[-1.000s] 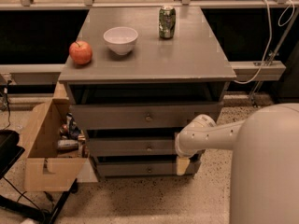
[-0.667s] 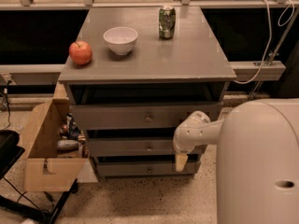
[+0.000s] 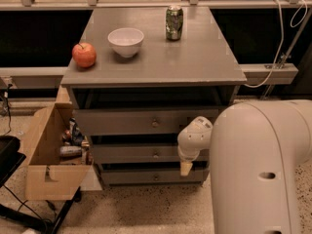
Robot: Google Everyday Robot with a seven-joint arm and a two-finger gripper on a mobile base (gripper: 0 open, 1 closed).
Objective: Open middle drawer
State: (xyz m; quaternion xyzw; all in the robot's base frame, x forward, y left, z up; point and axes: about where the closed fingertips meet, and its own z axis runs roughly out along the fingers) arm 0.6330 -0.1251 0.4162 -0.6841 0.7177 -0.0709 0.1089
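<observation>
- Down at the right side of the chest, our gripper (image 3: 186, 167) hangs tip-down in front of the right end of the middle drawer (image 3: 129, 154). We cannot tell whether it is wide or narrow.
- Our white arm (image 3: 258, 169) fills the lower right foreground.
- We see the middle drawer between the top drawer (image 3: 122, 122) and the bottom drawer (image 3: 136, 176), with its small dark knob (image 3: 156, 154) left of the gripper.
- On the grey top (image 3: 200, 57) stand an apple (image 3: 84, 55), a white bowl (image 3: 126, 41) and a green can (image 3: 174, 22).
- A cardboard box (image 3: 46, 179) sits open beside the chest's left side.
</observation>
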